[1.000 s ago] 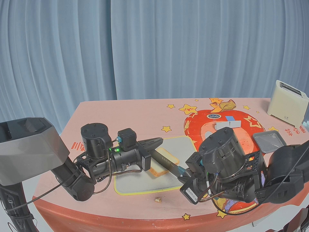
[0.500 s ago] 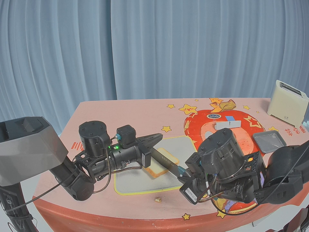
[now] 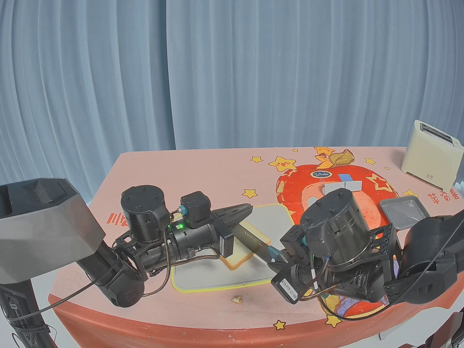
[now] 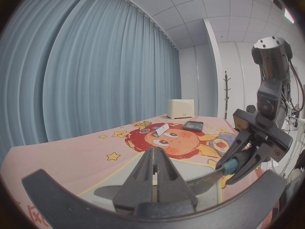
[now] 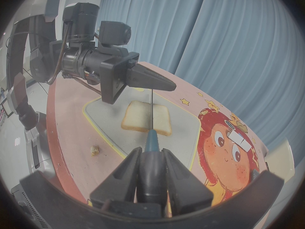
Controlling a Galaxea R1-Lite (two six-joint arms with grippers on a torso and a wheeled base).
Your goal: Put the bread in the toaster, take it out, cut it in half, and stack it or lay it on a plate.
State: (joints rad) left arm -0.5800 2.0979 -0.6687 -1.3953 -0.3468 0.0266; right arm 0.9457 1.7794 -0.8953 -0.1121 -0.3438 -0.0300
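1. The knife (image 5: pixel 152 112) is clamped by its handle in the right gripper (image 5: pixel 152 151), with the blade set edge-down so that downward force passes straight into the cut.
2. The blade is laid across the middle of the bread slice (image 5: pixel 136 118), presumably so that two equal halves are obtained. Whether the slice is already parted cannot be told.
3. The left gripper (image 3: pixel 240 213) is held with its fingers closed on nothing, its tip reaching across over the blade near the knife's point. This placement is judged to steady the blade. Contact cannot be confirmed.
4. The slice is laid flat on the grey cutting mat (image 3: pixel 203 271), by which the table (image 3: pixel 193 175) is protected.
5. The dark tray (image 3: pixel 404 212) and the toaster (image 3: pixel 431 154) are kept well apart on the right, away from the cutting. The tray is judged to be where the halves will go.
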